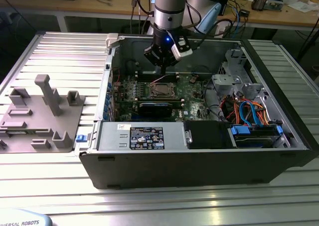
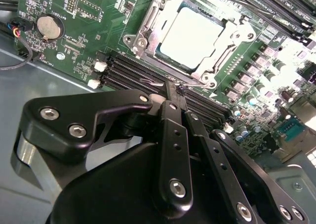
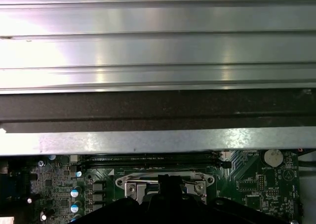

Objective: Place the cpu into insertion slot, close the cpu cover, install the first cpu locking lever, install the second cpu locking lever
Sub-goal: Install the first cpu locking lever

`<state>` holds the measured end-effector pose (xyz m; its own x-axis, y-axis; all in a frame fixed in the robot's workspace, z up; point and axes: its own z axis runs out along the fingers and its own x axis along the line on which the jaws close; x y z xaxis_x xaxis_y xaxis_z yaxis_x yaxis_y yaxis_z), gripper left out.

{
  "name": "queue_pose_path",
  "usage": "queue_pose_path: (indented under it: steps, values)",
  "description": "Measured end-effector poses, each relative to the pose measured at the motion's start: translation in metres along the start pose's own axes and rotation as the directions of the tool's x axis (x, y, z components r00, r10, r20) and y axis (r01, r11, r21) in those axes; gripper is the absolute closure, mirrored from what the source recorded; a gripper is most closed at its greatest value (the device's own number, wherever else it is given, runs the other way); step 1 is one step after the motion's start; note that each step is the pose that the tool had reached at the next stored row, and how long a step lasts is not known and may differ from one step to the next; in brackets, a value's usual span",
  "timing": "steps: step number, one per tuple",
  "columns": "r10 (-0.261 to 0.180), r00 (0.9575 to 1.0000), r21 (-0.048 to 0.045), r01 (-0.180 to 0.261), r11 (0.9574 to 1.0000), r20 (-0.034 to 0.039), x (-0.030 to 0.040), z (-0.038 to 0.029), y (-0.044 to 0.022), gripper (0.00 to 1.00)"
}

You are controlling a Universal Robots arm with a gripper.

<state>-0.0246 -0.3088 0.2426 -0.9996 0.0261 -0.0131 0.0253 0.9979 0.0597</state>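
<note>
A grey plastic fixture (image 1: 42,114) is lying on the ribbed metal desk (image 1: 55,47) at the exterior view's left, just beside an open computer case (image 1: 199,156). Inside the case, the green motherboard (image 1: 189,89) is carrying the insertion slot (image 1: 162,90), where the cpu (image 2: 191,37) is sitting flat with its pale metal top showing in the second wrist view. The cpu cover (image 2: 222,51) is lying down around the chip, framing it. The arm's black tool (image 1: 163,61) is hanging just above the socket's far edge, and in the second wrist view its fingers (image 2: 173,130) are pressed together with nothing between them, their tip over the memory slots (image 2: 128,73) beside the socket. Orange and blue cables (image 1: 246,109) are crowding the case's right end.
</note>
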Motion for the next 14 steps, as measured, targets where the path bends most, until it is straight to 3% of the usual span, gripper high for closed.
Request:
queue_pose_path:
  steps: [14]
  values:
    - [0.0,1.0,0.0,0.0,1.0,0.0,-0.0008,0.0026,-0.0001,0.89]
